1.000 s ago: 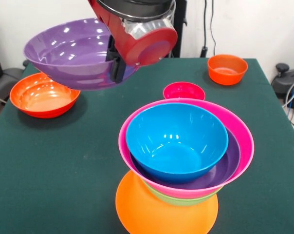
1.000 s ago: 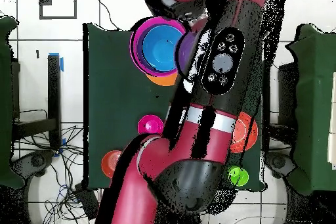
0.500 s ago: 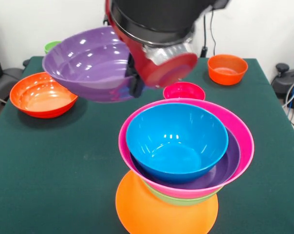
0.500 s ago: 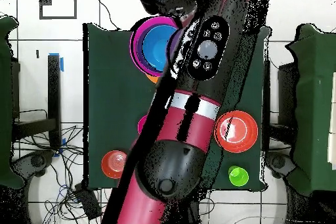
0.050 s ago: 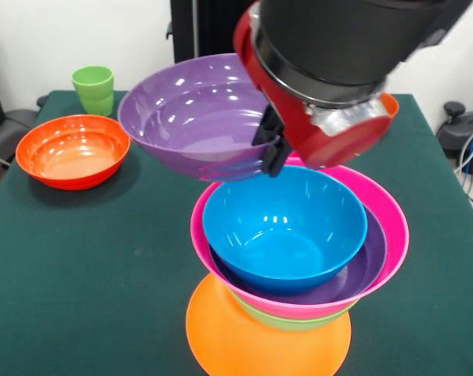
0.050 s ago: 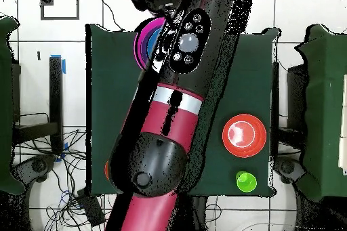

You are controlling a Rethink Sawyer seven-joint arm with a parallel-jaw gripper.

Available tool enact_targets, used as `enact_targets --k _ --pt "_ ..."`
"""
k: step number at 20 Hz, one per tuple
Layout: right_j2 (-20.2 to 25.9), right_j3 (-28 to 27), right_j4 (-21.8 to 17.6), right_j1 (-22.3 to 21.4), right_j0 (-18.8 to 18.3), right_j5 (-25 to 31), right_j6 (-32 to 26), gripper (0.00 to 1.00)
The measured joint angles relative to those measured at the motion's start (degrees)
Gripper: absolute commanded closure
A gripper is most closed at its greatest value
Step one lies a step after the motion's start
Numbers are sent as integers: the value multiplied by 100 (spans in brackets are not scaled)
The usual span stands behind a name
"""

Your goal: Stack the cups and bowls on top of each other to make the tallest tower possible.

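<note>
1. Everything here was glossy round plastic. The tower sat near the front edge of the dark green table: an upturned orange bowl as the base, then a thin sliver of green bowl, a wide pink bowl, a purple bowl nested in that, and a deep blue bowl on top, empty.
2. The gripper was clamped on the rim of a big purple bowl, which hung tilted in the air, its lower edge just above the back-left rim of the tower. I think the jaws pinched the bowl wall from both sides, but the wrist hid most of it.
3. A red-orange bowl sat empty near the table's left edge, with the little light-green cup upright just behind it at the far corner.
4. Another orange bowl only peeked out behind the arm, on the right.
5. Plenty of bare cloth was left on the front-left and the right side. From overhead the arm covered most of the tower.
</note>
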Motion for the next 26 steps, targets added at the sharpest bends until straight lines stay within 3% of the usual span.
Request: enact_targets --k 6,17,26 --pt "-429 81 282 0 7 0 0 100" --pt "-619 326 336 9 20 0 2 100" --pt "-949 443 695 44 33 0 13 100"
